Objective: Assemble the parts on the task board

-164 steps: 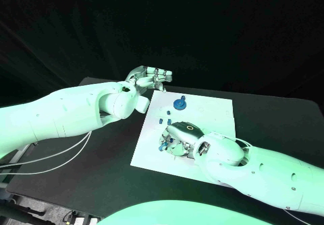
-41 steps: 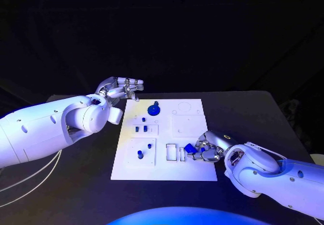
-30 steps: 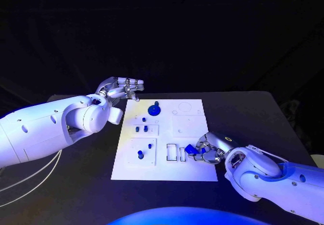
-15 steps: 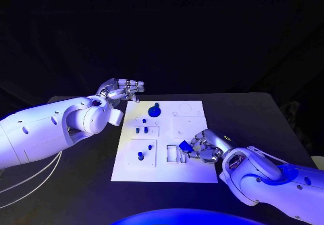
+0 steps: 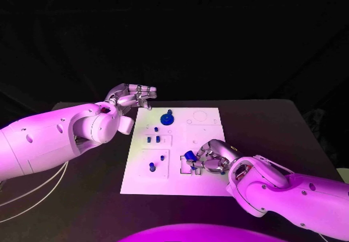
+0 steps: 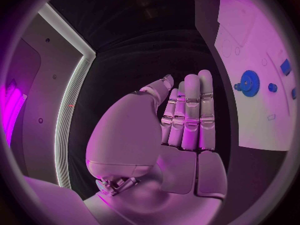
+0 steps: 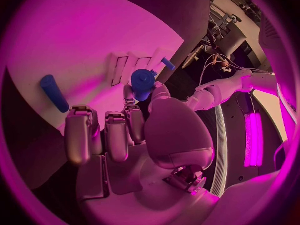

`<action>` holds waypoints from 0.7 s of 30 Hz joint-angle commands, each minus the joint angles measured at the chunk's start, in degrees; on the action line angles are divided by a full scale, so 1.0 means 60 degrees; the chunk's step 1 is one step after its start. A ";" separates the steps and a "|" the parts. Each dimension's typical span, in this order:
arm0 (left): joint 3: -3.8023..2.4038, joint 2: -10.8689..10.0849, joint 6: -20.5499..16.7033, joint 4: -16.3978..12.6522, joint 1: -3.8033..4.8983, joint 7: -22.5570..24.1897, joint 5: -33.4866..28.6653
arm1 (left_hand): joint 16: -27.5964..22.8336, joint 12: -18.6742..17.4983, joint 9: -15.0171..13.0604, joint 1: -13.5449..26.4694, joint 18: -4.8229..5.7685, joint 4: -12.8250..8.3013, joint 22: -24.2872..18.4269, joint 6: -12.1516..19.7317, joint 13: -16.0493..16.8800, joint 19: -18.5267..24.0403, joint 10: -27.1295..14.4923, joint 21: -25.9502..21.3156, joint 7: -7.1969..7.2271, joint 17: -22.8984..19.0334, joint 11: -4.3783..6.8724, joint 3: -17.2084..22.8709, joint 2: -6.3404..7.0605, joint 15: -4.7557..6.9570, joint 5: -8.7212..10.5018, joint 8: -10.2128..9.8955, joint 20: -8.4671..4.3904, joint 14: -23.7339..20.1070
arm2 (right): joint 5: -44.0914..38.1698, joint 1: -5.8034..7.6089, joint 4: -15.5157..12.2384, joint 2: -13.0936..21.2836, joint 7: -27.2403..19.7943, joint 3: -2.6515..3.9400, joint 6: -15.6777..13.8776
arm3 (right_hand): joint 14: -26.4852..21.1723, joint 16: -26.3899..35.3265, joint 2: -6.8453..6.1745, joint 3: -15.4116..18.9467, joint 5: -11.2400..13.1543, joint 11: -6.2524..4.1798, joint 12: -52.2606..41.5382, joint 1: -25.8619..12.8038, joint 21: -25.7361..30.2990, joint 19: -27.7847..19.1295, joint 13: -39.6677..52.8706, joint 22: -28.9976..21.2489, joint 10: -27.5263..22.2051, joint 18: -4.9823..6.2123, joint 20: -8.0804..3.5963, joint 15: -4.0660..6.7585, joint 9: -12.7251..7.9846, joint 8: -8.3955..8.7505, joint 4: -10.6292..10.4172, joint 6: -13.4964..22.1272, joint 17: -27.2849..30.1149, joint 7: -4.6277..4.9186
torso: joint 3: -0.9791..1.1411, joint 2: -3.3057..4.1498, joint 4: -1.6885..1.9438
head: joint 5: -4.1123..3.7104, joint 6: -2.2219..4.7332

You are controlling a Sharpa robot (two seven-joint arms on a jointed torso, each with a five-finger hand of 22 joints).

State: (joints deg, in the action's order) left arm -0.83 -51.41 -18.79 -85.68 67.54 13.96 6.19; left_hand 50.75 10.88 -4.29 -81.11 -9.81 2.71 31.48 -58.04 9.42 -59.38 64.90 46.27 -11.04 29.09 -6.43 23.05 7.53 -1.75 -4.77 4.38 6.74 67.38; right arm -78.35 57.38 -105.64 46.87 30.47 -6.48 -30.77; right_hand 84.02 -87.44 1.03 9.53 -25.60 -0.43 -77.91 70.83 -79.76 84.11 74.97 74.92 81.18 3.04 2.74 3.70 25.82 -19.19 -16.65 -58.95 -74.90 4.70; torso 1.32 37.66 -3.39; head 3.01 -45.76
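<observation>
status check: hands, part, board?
Right robot hand pinches a blue part over the task board slots. Left robot hand holds nothing, fingers curled, off the board's far corner. Blue gear seated; nothing blocking.

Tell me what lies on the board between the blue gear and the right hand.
In the head view, between the blue gear and the right hand, the task board shows only bare white recessed outlines; no parts lie there.
</observation>
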 commanded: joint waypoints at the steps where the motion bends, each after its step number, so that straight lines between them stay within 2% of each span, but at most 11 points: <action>1: -0.0007 0.0024 0.0171 -0.0023 0.0006 0.0037 -0.0034 | 0.0035 0.0062 0.0014 -0.0039 -0.0123 -0.0045 -0.0015 0.0050 0.0011 -0.0053 -0.0060 -0.0037 0.0001 -0.0015 -0.0012 -0.0020 -0.0008 -0.0015 0.0027 0.0060 0.0021 -0.0054 | 0.0511 -0.0005 0.0168 -0.0133 -0.0135 -0.0003 0.0639 | 0.0831 -0.0060 0.0014 0.0127 0.0090 -0.0013 -0.0026 -0.0244 0.0021 0.0403 0.0346 0.2025 0.0102 -0.0167 -0.0073 0.0060 0.0062 -0.0006 -0.0010 -0.0209 -0.1693 -0.0180 | 0.0003 0.0003 -0.0011 | 0.0020 -0.0013; 7: -0.0007 0.0027 0.0189 -0.0026 0.0006 0.0025 -0.0034 | 0.0037 0.0068 0.0014 -0.0032 -0.0123 -0.0045 -0.0017 0.0057 0.0012 -0.0052 -0.0069 -0.0040 0.0000 -0.0017 -0.0013 -0.0023 -0.0012 -0.0017 0.0027 0.0063 0.0023 -0.0057 | 0.0634 -0.0006 0.0364 -0.0293 -0.0159 -0.0007 0.0730 | 0.0831 -0.0062 0.0126 0.0423 0.0530 -0.0051 -0.0027 -0.0743 0.0026 0.0406 0.0401 0.2038 0.0138 -0.0167 -0.0094 0.0089 0.0169 -0.0081 -0.0008 -0.0291 -0.1697 -0.0229 | 0.0009 0.0007 -0.0014 | 0.0076 -0.0015; 12: -0.0007 0.0023 0.0192 -0.0029 0.0006 0.0021 -0.0034 | 0.0038 0.0070 0.0015 -0.0017 -0.0122 -0.0038 -0.0018 0.0064 0.0013 -0.0051 -0.0077 -0.0042 -0.0003 -0.0018 -0.0017 -0.0030 -0.0010 -0.0020 0.0029 0.0063 0.0025 -0.0059 | 0.0643 -0.0007 0.0412 -0.0352 -0.0173 -0.0008 0.0786 | 0.0830 -0.0059 0.0135 0.0498 0.0603 -0.0066 -0.0019 -0.0819 0.0035 0.0405 0.0410 0.2040 0.0143 -0.0165 -0.0104 0.0101 0.0211 -0.0122 -0.0007 -0.0330 -0.1690 -0.0248 | 0.0008 0.0006 -0.0007 | 0.0087 -0.0031; 16: -0.0007 0.0019 0.0194 -0.0031 0.0006 0.0018 -0.0034 | 0.0038 0.0070 0.0015 -0.0017 -0.0122 -0.0038 -0.0018 0.0064 0.0013 -0.0051 -0.0077 -0.0042 -0.0003 -0.0018 -0.0017 -0.0030 -0.0010 -0.0020 0.0029 0.0063 0.0025 -0.0059 | 0.0609 -0.0007 0.0457 -0.0387 -0.0164 -0.0008 0.0801 | 0.0828 -0.0054 0.0146 0.0620 0.0847 -0.0085 0.0002 -0.0909 0.0054 0.0402 0.0419 0.2042 0.0146 -0.0163 -0.0120 0.0120 0.0275 -0.0168 0.0001 -0.0343 -0.1680 -0.0268 | 0.0003 0.0001 -0.0017 | 0.0086 -0.0045; 19: -0.0007 0.0019 0.0199 -0.0035 0.0006 0.0017 -0.0034 | 0.0038 0.0070 0.0015 -0.0017 -0.0122 -0.0038 -0.0018 0.0064 0.0013 -0.0051 -0.0077 -0.0042 -0.0003 -0.0018 -0.0017 -0.0030 -0.0010 -0.0020 0.0029 0.0063 0.0025 -0.0059 | 0.0560 -0.0007 0.0479 -0.0407 -0.0155 -0.0008 0.0786 | 0.0826 -0.0051 0.0187 0.0804 0.1478 -0.0089 0.0038 -0.1084 0.0087 0.0395 0.0430 0.2042 0.0144 -0.0159 -0.0131 0.0127 0.0355 -0.0208 -0.0002 -0.0319 -0.1674 -0.0271 | 0.0001 0.0003 -0.0018 | 0.0086 -0.0045; 21: -0.0007 0.0019 0.0199 -0.0036 0.0006 0.0016 -0.0034 | 0.0038 0.0070 0.0015 -0.0017 -0.0122 -0.0038 -0.0018 0.0064 0.0013 -0.0051 -0.0077 -0.0042 -0.0003 -0.0018 -0.0017 -0.0030 -0.0010 -0.0020 0.0029 0.0063 0.0025 -0.0059 | 0.0505 -0.0007 0.0485 -0.0415 -0.0149 -0.0008 0.0760 | 0.0823 -0.0045 0.0182 0.0969 0.2180 -0.0080 0.0072 -0.1340 0.0127 0.0385 0.0426 0.2036 0.0134 -0.0152 -0.0135 0.0125 0.0404 -0.0228 -0.0005 -0.0297 -0.1661 -0.0273 | 0.0003 0.0003 -0.0019 | 0.0085 -0.0043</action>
State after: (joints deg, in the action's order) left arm -0.83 -51.40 -18.60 -85.72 67.55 13.85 6.19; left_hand 50.75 11.11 -4.29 -81.11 -9.81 2.71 31.44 -58.04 9.41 -59.38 64.90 46.27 -11.04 29.04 -6.43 23.05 7.53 -1.75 -4.77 4.39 6.74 67.38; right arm -74.84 57.37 -102.75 44.46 30.05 -6.53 -27.07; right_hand 84.02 -87.43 2.16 15.07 -13.32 -1.04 -77.69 63.20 -79.19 84.12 74.97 74.91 81.79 3.05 2.31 4.12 28.22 -20.42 -16.66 -60.79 -74.94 2.87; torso 1.36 37.69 -3.49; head 3.52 -46.03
